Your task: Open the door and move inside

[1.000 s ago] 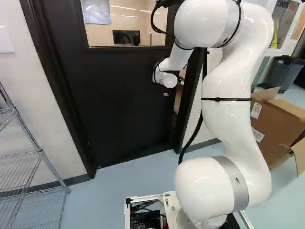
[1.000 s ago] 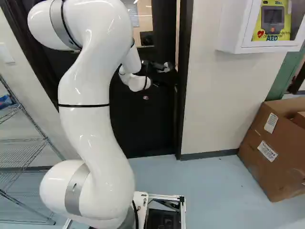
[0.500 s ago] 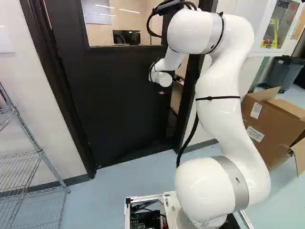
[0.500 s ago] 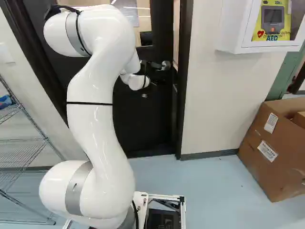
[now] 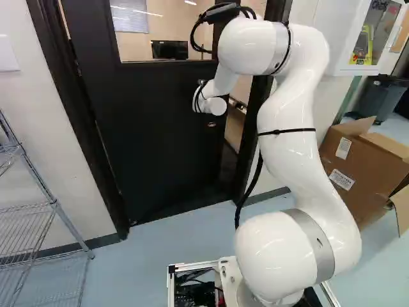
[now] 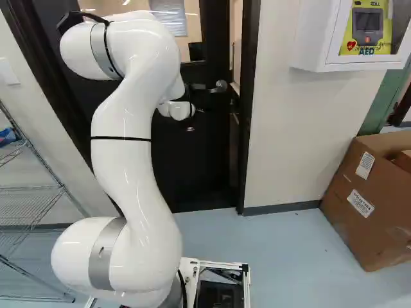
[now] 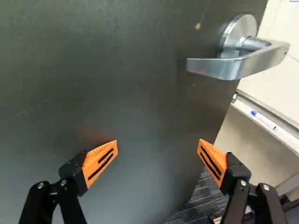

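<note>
Only the wrist view gives the door's (image 7: 117,70) metal lever handle (image 7: 224,65) clearly, fixed near the free edge of the door; the right base view catches it smaller, while the left base view has it mostly behind the arm (image 5: 300,128). The gripper (image 6: 200,110) stands wide, its two orange pads well apart before the door's face, below the handle and on the hinge side of it; whether a fingertip touches the door I cannot tell. The door is ajar, and past its free edge the wrist view alone picks out a pen (image 7: 264,120) on a pale ledge (image 7: 280,136). In the base views most of the gripper is lost behind the white wrist, black on black, and in the right base view the arm covers much of the door. A blue thing (image 6: 7,136) on the wire rack (image 6: 32,205), left of the door, is cut off. The door's surface is dark and smooth, with a window (image 5: 169,32) showing a monitor (image 5: 169,49) and blinds (image 5: 130,16) beyond. Right of the door come a white wall cabinet (image 6: 308,45) and an open cardboard box (image 6: 366,205) on the blue-grey floor (image 6: 289,256).
</note>
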